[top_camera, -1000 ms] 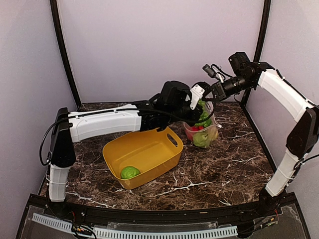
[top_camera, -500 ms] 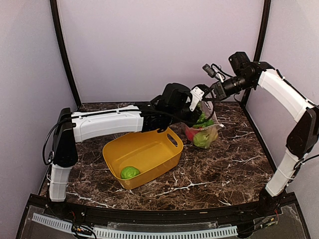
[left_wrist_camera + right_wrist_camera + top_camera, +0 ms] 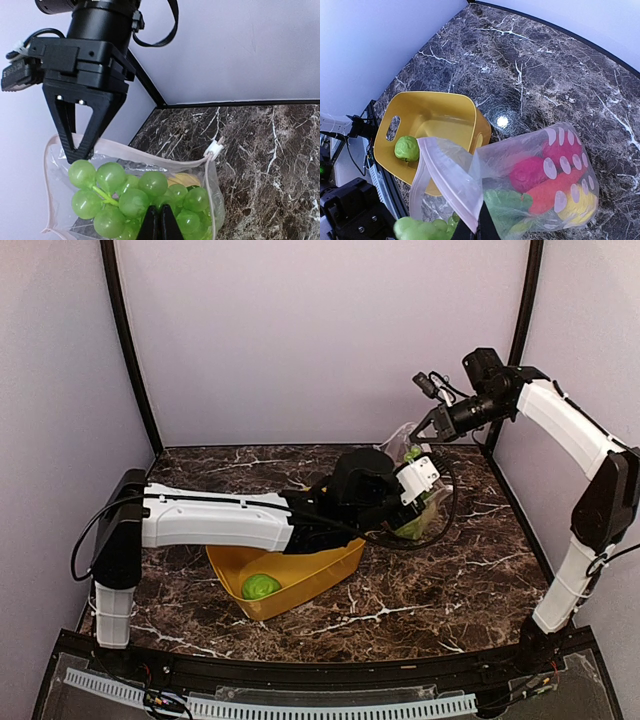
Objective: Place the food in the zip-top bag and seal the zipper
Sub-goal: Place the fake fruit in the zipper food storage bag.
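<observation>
The zip-top bag (image 3: 428,512) stands at the back right, holding red balls (image 3: 530,172), an orange carrot (image 3: 555,189), a yellow lemon (image 3: 577,207) and a green piece (image 3: 512,202). My right gripper (image 3: 432,428) is shut on the bag's rim (image 3: 150,157) and holds the mouth up; it also shows in the left wrist view (image 3: 75,150). My left gripper (image 3: 160,220) is at the mouth, fingers pressed together among the green grapes (image 3: 125,192). The whitish zipper (image 3: 452,187) runs along the mouth, with a white slider (image 3: 216,147) at its end.
The yellow tub (image 3: 335,562) sits left of the bag, partly under my left arm, with one green round toy (image 3: 260,586) in its near corner. The booth's back wall and a black corner post (image 3: 520,330) stand close behind the bag.
My left arm has shifted slightly right at about the same height, keeping its gripper at the bag's mouth. My right gripper has kept its hold on the rim.
</observation>
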Controlling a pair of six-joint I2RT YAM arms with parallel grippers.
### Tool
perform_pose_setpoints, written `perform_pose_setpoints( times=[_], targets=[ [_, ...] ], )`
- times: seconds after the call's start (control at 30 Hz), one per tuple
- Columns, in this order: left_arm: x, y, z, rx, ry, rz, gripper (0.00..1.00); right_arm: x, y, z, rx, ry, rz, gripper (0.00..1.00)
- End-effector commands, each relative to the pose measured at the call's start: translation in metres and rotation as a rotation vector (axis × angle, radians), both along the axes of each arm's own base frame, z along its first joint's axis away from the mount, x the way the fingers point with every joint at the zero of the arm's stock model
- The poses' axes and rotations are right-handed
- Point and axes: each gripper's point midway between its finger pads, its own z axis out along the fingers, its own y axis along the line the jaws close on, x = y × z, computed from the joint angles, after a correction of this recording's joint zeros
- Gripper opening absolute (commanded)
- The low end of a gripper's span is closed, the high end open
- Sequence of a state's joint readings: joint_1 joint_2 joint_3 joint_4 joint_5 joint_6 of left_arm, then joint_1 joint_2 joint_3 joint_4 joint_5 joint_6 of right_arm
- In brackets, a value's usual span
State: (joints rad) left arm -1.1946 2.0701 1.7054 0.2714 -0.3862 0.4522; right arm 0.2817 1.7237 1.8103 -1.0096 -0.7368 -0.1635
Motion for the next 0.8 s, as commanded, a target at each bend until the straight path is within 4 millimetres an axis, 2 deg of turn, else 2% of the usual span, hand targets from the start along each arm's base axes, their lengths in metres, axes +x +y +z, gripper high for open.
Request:
perform_pose_setpoints(
  times=[0.0, 0.03, 0.07, 0.1, 0.13, 0.17, 0.2, 0.23, 0.27, 0.3, 0.33, 0.37, 0.4, 0.43, 0.53, 0.57, 0.6, 0.63, 0.77],
  targets=[
    [0.005, 0.017, 0.067, -0.107, -0.105, 0.051, 0.01, 0.004, 0.001, 0.02, 0.043, -0.048, 0.006, 0.0],
    [0.006, 0.017, 0.067, -0.107, -0.1, 0.059, 0.01, 0.001, 0.002, 0.023, 0.054, -0.05, 0.015, 0.0],
    [0.01, 0.016, 0.056, -0.081, -0.09, 0.079, 0.01, 0.0, 0.003, 0.026, 0.062, -0.057, 0.021, 0.0],
    [0.013, 0.016, 0.056, -0.084, -0.082, 0.09, 0.01, -0.002, 0.003, 0.029, 0.066, -0.063, 0.024, 0.0],
    [0.017, 0.016, 0.045, -0.066, -0.061, 0.106, 0.01, -0.004, 0.002, 0.031, 0.066, -0.069, 0.024, 0.0],
    [0.021, 0.016, 0.043, -0.054, -0.046, 0.114, 0.01, -0.006, 0.002, 0.033, 0.067, -0.075, 0.026, 0.0],
    [0.03, 0.017, 0.033, -0.053, -0.016, 0.131, 0.01, -0.007, 0.001, 0.035, 0.066, -0.081, 0.026, 0.0],
    [0.034, 0.017, 0.031, -0.05, 0.006, 0.132, 0.01, -0.009, 0.0, 0.036, 0.064, -0.084, 0.023, 0.0],
    [0.046, 0.02, 0.03, -0.082, 0.045, 0.156, 0.01, -0.009, -0.001, 0.037, 0.061, -0.091, 0.02, 0.0],
    [0.051, 0.019, 0.018, -0.064, 0.086, 0.146, 0.01, -0.01, -0.001, 0.038, 0.06, -0.095, 0.017, 0.0],
    [0.065, 0.024, 0.027, -0.121, 0.125, 0.166, 0.01, -0.011, -0.002, 0.04, 0.058, -0.1, 0.014, 0.0],
    [0.067, 0.02, 0.019, -0.116, 0.167, 0.136, 0.02, -0.011, -0.003, 0.041, 0.056, -0.105, 0.012, 0.0],
    [0.078, 0.024, 0.029, -0.161, 0.19, 0.141, 0.03, -0.011, -0.003, 0.043, 0.055, -0.111, 0.008, 0.0],
    [0.082, 0.023, 0.028, -0.167, 0.211, 0.117, 0.06, -0.01, -0.004, 0.044, 0.053, -0.115, 0.005, 0.0],
    [0.08, 0.017, 0.044, -0.186, 0.204, 0.059, 0.16, -0.003, -0.007, 0.043, 0.047, -0.12, -0.014, 0.0],
    [0.075, 0.013, 0.044, -0.179, 0.214, 0.026, 0.24, 0.0, -0.009, 0.043, 0.049, -0.117, -0.023, 0.0],
    [0.072, 0.011, 0.048, -0.178, 0.213, 0.007, 0.28, 0.004, -0.011, 0.042, 0.05, -0.11, -0.031, 0.0],
    [0.066, 0.008, 0.046, -0.167, 0.22, -0.015, 0.35, 0.007, -0.013, 0.043, 0.057, -0.108, -0.037, 0.0],
    [0.047, 0.003, 0.046, -0.108, 0.164, -0.03, 0.48, 0.018, -0.016, 0.039, 0.065, -0.095, -0.053, 0.0]
  ],
)
